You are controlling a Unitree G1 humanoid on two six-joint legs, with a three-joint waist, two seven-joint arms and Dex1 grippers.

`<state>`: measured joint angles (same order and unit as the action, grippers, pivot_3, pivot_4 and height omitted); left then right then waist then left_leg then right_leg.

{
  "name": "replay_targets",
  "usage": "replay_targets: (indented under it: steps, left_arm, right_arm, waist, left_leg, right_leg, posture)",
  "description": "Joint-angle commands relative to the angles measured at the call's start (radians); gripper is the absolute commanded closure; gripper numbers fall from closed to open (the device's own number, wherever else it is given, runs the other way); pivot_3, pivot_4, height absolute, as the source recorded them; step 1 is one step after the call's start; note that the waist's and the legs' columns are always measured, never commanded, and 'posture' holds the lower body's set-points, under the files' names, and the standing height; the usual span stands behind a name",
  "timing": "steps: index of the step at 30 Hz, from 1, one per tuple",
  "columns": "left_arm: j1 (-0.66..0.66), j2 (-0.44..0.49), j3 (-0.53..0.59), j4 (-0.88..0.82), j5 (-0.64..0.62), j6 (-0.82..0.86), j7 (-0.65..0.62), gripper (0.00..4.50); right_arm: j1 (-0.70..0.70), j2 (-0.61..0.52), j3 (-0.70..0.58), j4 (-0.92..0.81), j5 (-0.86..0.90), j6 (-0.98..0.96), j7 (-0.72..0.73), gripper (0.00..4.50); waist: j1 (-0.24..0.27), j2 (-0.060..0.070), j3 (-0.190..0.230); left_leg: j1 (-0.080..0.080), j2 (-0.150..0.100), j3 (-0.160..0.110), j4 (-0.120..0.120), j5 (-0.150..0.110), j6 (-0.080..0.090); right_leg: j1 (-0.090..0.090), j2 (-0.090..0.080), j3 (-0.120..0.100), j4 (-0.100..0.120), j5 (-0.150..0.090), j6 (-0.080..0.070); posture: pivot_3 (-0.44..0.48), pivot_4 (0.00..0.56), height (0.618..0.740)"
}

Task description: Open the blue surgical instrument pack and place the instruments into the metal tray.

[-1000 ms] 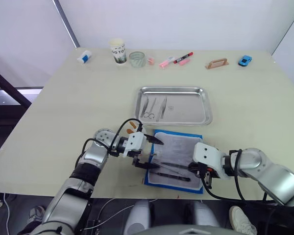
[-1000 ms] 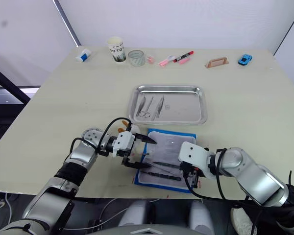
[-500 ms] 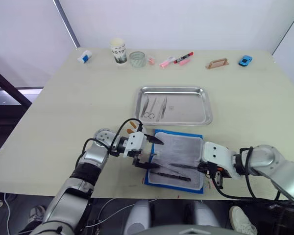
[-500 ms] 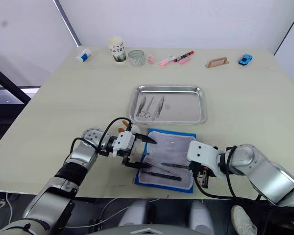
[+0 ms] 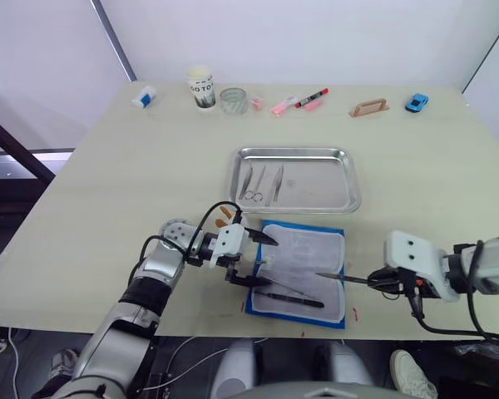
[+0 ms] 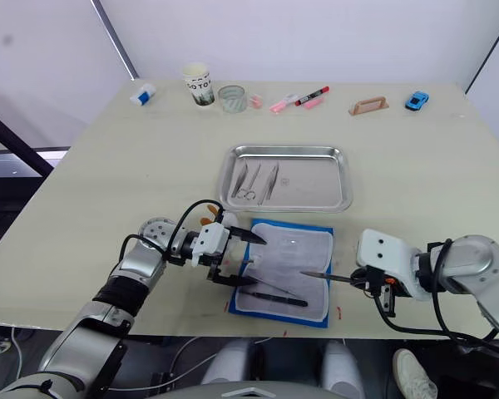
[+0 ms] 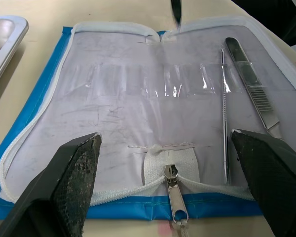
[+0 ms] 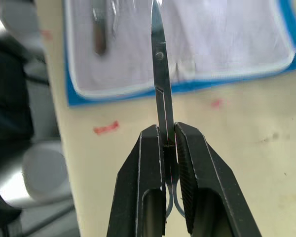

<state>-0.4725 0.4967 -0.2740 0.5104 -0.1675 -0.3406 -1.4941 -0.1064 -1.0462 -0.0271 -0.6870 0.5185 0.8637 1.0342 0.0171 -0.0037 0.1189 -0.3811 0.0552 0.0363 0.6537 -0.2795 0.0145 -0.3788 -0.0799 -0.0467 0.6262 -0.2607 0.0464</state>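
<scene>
Right gripper [image 8: 169,143] reaching in from 4 o'clock, pinching shut on slim steel scissors [image 5: 343,278], tips pointing across blue surgical instrument pack [image 5: 299,270]. Left gripper [image 5: 254,259] resting spread wide at pack's 9 o'clock edge, gripping nothing. Pack lying unzipped near table's front edge, showing pale lining, holding two instruments [image 7: 251,89]. Metal tray [image 5: 349,179] sitting at pack's 12 o'clock, carrying three more. Cup [image 5: 201,86] lettering reading partly "GO TO".

The one thing you can partly read is the dark print on the paper cup [image 5: 200,86] at the far edge of the counter [image 5: 108,183]: it looks like "GO TO", with the rest wrapped out of view. Nothing else carries lettering you can make out.
</scene>
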Motion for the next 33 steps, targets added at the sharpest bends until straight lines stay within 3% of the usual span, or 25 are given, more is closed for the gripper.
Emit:
replay_targets:
  steps: [1,8,14,20,24,33]
  left_arm:
    - [0.032,-0.006,-0.044,0.089,0.065,0.026,0.013,0.0]
    - [0.036,-0.012,-0.039,0.084,0.06,0.033,0.022,0.0]
    - [0.048,-0.015,-0.034,0.065,0.058,0.04,0.032,0.0]
    - [0.056,-0.011,-0.029,0.055,0.059,0.044,0.038,0.0]
    - [0.064,-0.007,-0.026,0.047,0.058,0.046,0.04,0.0]
    - [0.075,-0.003,-0.017,0.038,0.06,0.047,0.041,0.0]
  right_arm:
    - [-0.105,0.117,-0.059,0.023,0.088,0.053,-0.102,4.44]
    - [-0.384,0.452,0.084,0.146,-0.057,0.187,-0.503,4.44]
    - [-0.521,0.741,0.126,0.289,-0.163,0.292,-0.784,4.44]
    - [-0.596,0.982,0.043,0.534,-0.247,0.253,-0.999,4.44]
    - [-0.641,1.076,-0.01,0.658,-0.27,0.203,-1.068,4.44]
    - [-0.652,1.181,0.007,0.846,-0.344,0.033,-1.137,4.44]
  waist:
    - [-0.002,-0.001,0.0]
    - [0.003,0.007,-0.003]
    - [0.002,0.008,-0.003]
    - [-0.002,0.009,-0.003]
    - [-0.003,0.011,-0.002]
    - [-0.008,0.012,-0.001]
  left_leg:
    - [0.0,0.0,0.0,0.0,0.0,0.0]
    - [0.0,-0.001,-0.001,0.0,0.0,0.0]
    - [-0.001,-0.002,-0.002,0.0,0.0,0.0]
    - [-0.001,-0.002,-0.002,0.0,0.001,0.001]
    - [-0.001,-0.002,-0.002,0.0,0.001,0.001]
    - [-0.001,-0.002,-0.002,-0.001,0.001,0.001]
  right_leg:
    - [0.0,0.0,0.0,0.0,0.0,-0.001]
    - [0.0,0.0,0.0,0.0,0.001,-0.002]
    - [0.0,0.0,0.0,0.001,0.002,-0.003]
    - [0.0,0.001,0.001,0.002,0.002,-0.003]
    - [0.0,0.001,0.002,0.002,0.003,-0.001]
    - [0.0,0.002,0.003,0.002,0.004,0.001]
  posture:
    - [0.0,0.15,0.74]
    - [0.0,0.15,0.74]
    - [0.0,0.15,0.74]
    - [0.0,0.15,0.74]
    - [0.0,0.15,0.74]
    - [0.0,0.15,0.74]
